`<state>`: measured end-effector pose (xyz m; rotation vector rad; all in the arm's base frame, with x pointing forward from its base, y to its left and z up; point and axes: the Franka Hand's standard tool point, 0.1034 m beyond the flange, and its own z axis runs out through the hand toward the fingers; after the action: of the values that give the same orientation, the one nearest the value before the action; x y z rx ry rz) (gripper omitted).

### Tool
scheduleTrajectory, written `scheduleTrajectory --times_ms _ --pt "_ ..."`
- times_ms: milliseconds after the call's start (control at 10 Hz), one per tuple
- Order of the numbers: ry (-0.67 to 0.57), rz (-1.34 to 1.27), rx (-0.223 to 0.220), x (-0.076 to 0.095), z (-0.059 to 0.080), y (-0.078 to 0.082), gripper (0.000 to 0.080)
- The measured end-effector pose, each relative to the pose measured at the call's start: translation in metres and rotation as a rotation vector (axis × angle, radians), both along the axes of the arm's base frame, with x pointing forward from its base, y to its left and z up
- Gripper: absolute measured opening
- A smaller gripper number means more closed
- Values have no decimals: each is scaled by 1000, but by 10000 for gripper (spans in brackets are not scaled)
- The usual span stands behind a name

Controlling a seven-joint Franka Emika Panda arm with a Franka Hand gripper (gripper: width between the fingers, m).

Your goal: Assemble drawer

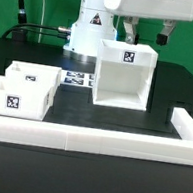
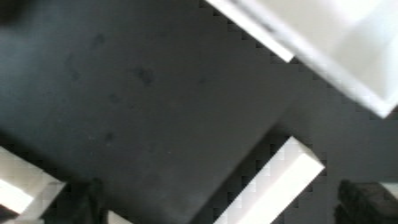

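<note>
The white boxy drawer housing (image 1: 123,76) stands upright on the black table, open toward the front, with a square tag on its top edge. Two small white trays lie at the exterior view's left, one behind (image 1: 33,74) and one in front (image 1: 16,96), each tagged. My gripper (image 1: 146,36) hangs just above and behind the housing's top rim, open and empty. The wrist view is blurred. It shows my dark fingers (image 2: 361,198) far apart and a white edge (image 2: 294,178) between them over the black table; I cannot tell which part it is.
The marker board (image 1: 79,80) lies flat between the trays and the housing. A long low white border wall (image 1: 88,140) runs along the front and turns back at the right (image 1: 189,127). The robot base (image 1: 92,28) stands behind.
</note>
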<state>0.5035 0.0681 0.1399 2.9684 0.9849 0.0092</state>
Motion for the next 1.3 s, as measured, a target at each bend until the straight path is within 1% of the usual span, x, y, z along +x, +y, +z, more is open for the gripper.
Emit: scheduleTrajectory --times_ms 400,500,600,800,900,1000,1300 --pt "-3 -34 0 -2 0 0 650" --pt "-13 -183 -3 -17 2 4 650" --pt "-3 -279 -11 -35 2 10 650" --pt "31 -376 -29 -53 1 20 650" --pt "62 -435 -4 -60 2 22 650" --pt "71 -457 8 -62 1 23 650" --pt "72 -457 8 -62 0 23 650"
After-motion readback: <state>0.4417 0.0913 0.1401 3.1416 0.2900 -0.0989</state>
